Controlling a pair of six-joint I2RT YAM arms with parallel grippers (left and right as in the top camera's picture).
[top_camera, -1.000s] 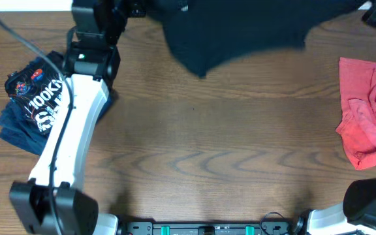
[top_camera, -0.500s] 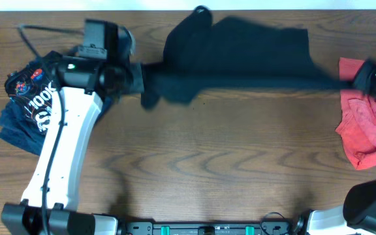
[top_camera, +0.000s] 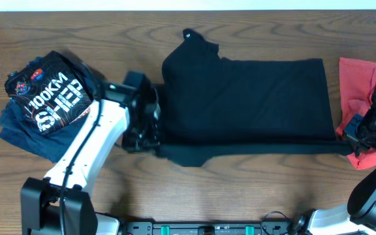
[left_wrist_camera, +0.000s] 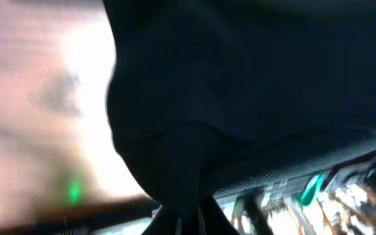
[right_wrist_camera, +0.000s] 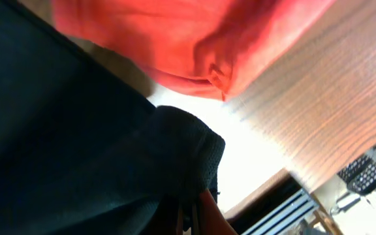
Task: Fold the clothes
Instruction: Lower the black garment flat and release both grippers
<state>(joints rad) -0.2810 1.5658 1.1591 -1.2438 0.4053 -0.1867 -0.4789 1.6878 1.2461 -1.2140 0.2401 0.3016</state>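
Overhead, left gripper [top_camera: 150,136] and right gripper [top_camera: 350,134] clamp the 6 o'clock side edge of the black tee [top_camera: 247,98]; the red tee [top_camera: 361,85], touching at 3 o'clock, could get dragged along.

Left arm [top_camera: 83,153]: my long link was a white shell between black joint housings.
Cable [top_camera: 70,163]: thin and black, it ran along that white shell.
Left gripper [top_camera: 150,138]: black, like the wrist behind it.
Right arm [top_camera: 373,196]: rounded black housings, white section at the base.
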